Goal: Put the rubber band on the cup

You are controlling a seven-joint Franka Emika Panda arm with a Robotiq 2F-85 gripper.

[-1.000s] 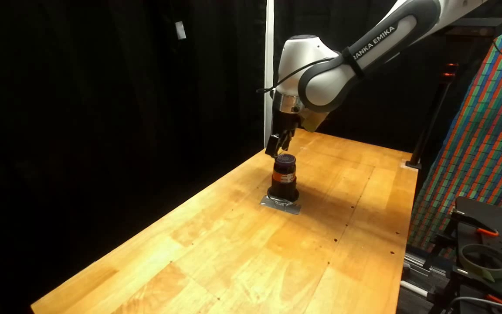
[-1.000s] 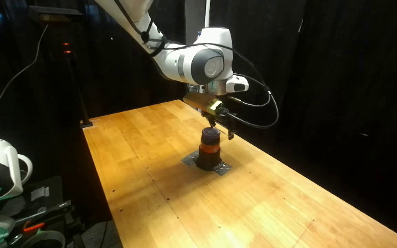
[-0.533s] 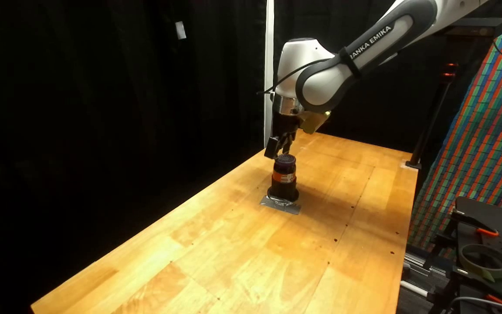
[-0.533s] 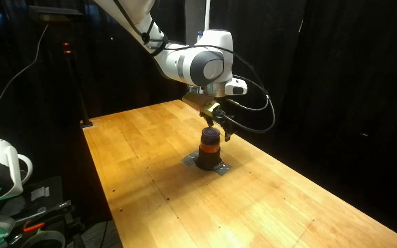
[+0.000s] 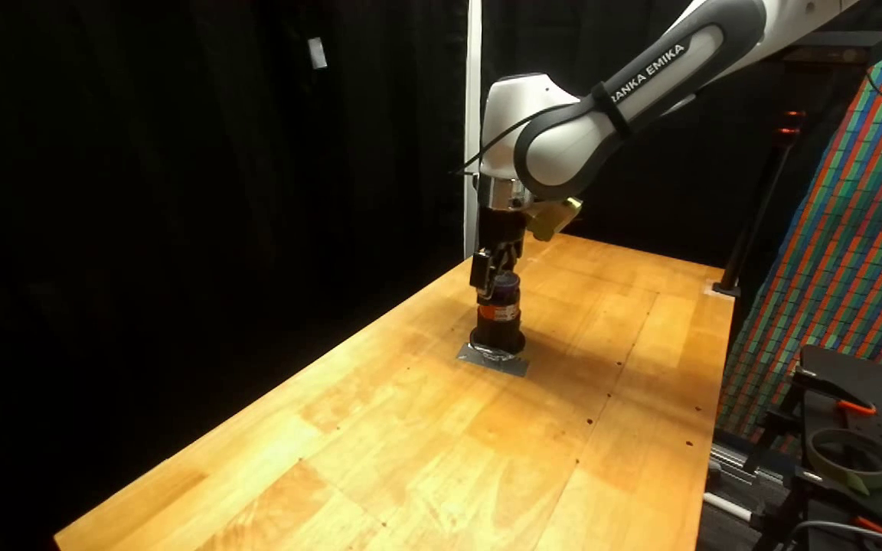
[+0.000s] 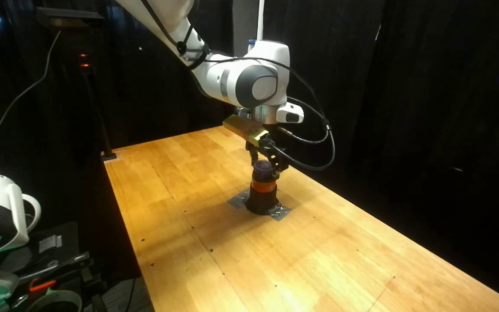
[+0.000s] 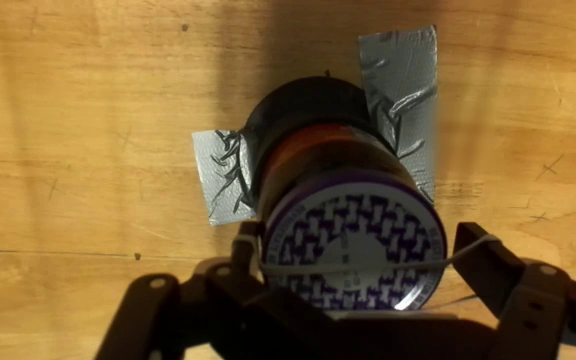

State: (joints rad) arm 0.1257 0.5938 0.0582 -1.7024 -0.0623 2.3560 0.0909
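Note:
The cup is a dark cylinder with an orange middle band and a purple-and-white patterned top. It stands upright on the wooden table in both exterior views. In the wrist view the cup lies between my gripper's fingers. My gripper is open, one finger on each side of the cup's top; it also shows in both exterior views. A pale, thin rubber band is looped round both fingers and stretched across the cup's top. The band's rear strand is mostly hidden.
Grey tape lies flat against the cup's dark base on the wooden table. A black post stands at the table's far corner. A side cart with a tape roll is beside the table.
My gripper has moved down and over the cup, so its fingers now flank the cup's top. The cup has stayed in place.

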